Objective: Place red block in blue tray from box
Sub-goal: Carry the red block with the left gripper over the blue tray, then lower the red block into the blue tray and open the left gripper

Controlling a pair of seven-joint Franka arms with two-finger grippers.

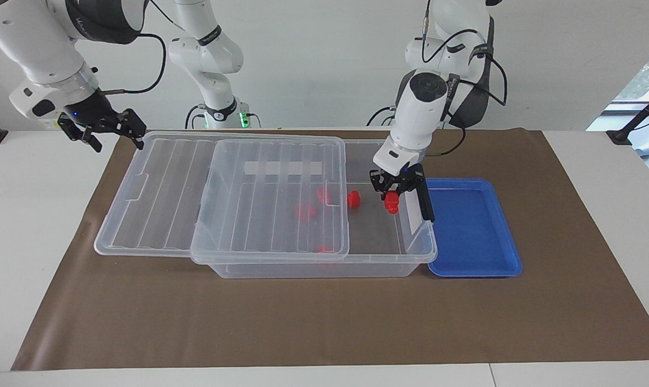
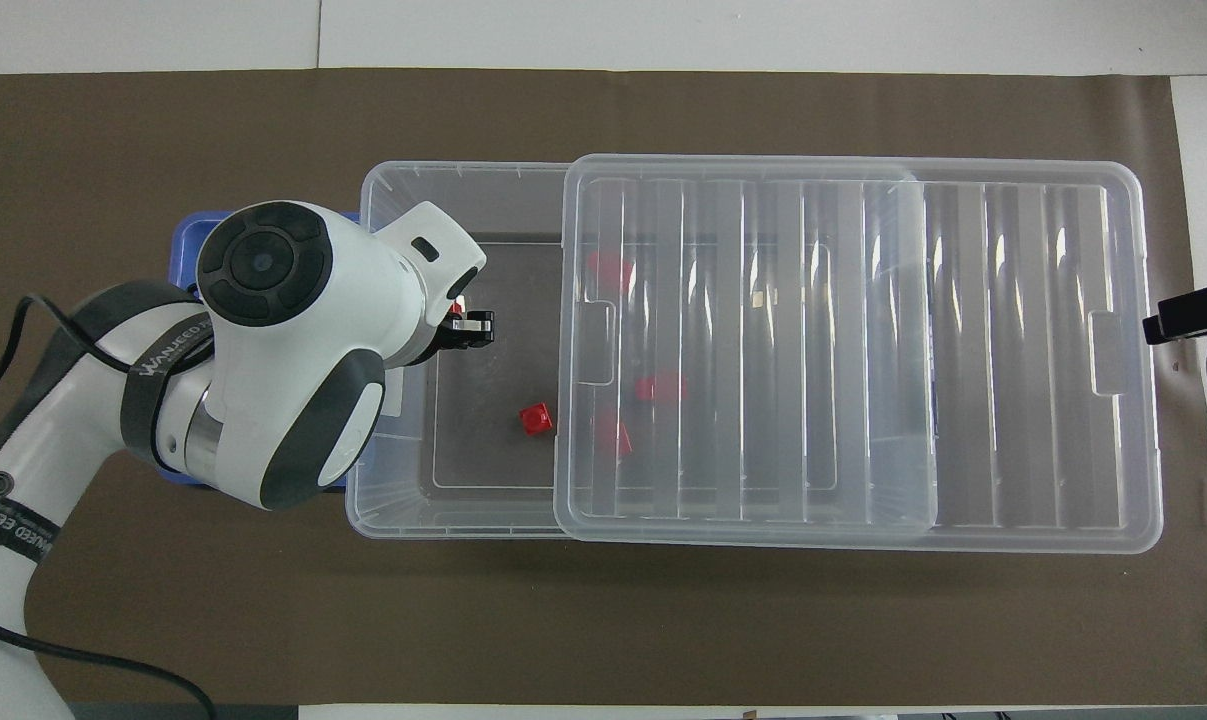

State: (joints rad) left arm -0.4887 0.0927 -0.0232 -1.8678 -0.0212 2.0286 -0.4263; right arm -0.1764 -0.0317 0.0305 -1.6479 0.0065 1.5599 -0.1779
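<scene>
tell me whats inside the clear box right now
One loose red block lies in the box's uncovered end. At least three more blur through the slid lid; any others under it cannot be seen.

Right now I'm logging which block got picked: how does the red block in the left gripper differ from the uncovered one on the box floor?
The red block, clamped in the left gripper, hangs over the open end of the box; the loose block lies on the box floor. The held block is partly hidden by the fingers; the loose block shows whole, beside the lid edge. Both are small and bright red.
</scene>
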